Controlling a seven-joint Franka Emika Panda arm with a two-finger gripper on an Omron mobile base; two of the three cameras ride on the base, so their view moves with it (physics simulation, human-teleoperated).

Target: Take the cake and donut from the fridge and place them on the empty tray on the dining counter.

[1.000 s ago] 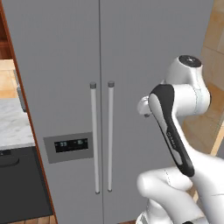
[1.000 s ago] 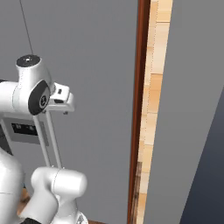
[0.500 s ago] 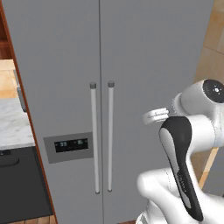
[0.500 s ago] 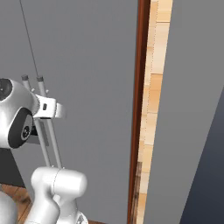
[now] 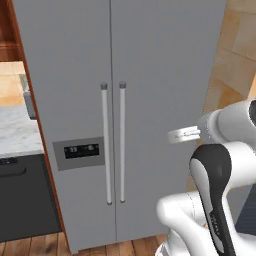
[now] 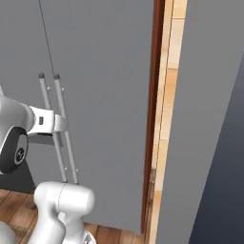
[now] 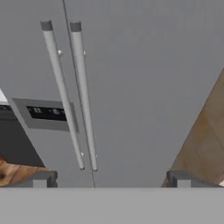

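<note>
Kitchen: shut fridge [image 7: 131, 87] ahead of wide-open gripper [image 7: 111, 178], well apart, nothing held.

The fridge [image 5: 150, 100] has both doors closed, so its inside is hidden. Its top is cut off by the upper edge in every view. The marks on the dispenser panel [image 5: 79, 151] are too small to read.

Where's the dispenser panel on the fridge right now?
In the left base view, the dispenser panel sits low on the fridge's left door, left of the two bar handles.
</note>
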